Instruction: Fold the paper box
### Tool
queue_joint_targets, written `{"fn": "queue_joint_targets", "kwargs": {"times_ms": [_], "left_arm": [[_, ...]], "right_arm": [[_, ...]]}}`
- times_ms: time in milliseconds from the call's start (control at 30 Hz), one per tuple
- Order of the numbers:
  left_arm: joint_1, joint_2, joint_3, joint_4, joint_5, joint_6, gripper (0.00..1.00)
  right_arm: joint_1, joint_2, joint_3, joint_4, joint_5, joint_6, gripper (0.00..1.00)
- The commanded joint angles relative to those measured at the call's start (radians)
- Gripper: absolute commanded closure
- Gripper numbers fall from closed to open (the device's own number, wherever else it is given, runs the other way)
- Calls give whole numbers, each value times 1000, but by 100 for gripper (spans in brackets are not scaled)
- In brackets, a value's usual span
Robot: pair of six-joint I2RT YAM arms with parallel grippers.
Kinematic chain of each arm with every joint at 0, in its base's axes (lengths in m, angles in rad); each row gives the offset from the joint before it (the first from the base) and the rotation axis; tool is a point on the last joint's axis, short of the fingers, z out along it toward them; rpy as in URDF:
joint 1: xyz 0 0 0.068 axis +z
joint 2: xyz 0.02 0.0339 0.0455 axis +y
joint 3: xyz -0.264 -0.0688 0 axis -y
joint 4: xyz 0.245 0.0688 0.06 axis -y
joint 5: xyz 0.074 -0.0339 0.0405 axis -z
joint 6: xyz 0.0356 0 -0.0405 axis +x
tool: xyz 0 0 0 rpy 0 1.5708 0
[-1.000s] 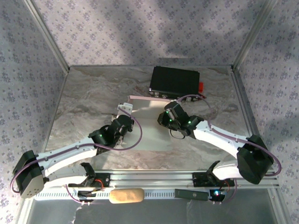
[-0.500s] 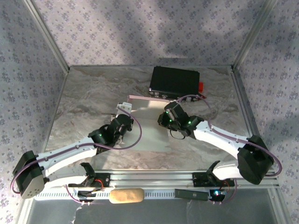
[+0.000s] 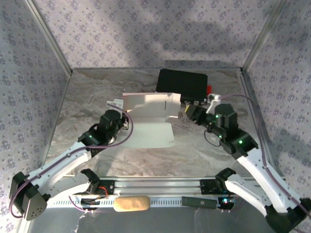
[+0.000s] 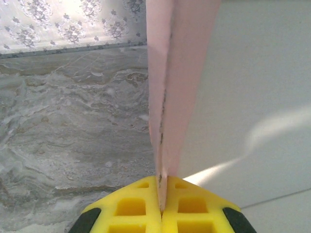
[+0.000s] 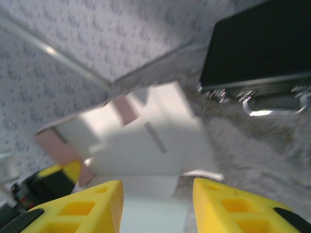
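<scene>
- Top external view: the paper box [image 3: 149,132] lies mid-table, partly folded. One whitish panel rests flat on the marbled table [image 3: 82,102]; a second whitish panel stands up along its far edge, just in front of the black hard case [image 3: 182,83].
- Same view: the left gripper [image 3: 118,105] meets the left end of the raised panel. The right gripper [image 3: 187,112] sits just beside the panel's right end, near the front edge of the case. Whether it touches the card cannot be told from here.
- Same view: a small red item [image 3: 210,90] lies against the right end of the case, and a tan oblong object [image 3: 131,203] lies on the rail between the arm bases.
- Left wrist view: the left gripper [image 4: 161,206] has its yellow pads pressed together on the pink edge of the paper box [image 4: 177,82], pinching it. The card rises straight up from the pads, with its pale face to the right and the table [image 4: 73,126] to the left.
- Right wrist view: the right gripper [image 5: 158,204] has its yellow fingers [image 5: 82,206] spread, with nothing between them. The paper box [image 5: 146,141] lies ahead of them, apart from the fingertips, showing whitish faces and pink tabs; the picture is blurred.
- Same view: the black hard case [image 5: 262,43] stands at upper right, with its metal handle [image 5: 274,108] facing the table.
</scene>
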Motion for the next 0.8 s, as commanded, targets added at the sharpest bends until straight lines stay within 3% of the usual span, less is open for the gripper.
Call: {"fn": "queue_joint_targets", "kwargs": {"times_ms": [0,167,400,633,767], "left_arm": [[12,-24,44,-43,89,-22,100],[19,-18,56,-73,123,-32,100],[29,-12,62,-81,143,-29,100],[33,-2,62,-72,161,-34,100],[39,3,68,-71,172,-37,100]], "right_arm": [[-75,73,-6,-63,-108,-103,57],[-57,202,73,-42,-127,-241,55],[-41,305,116,-16,-172,-301,55],[-38,381,133,8,-182,-335,59],[-33,403,147,-3,-171,-350,67]]}}
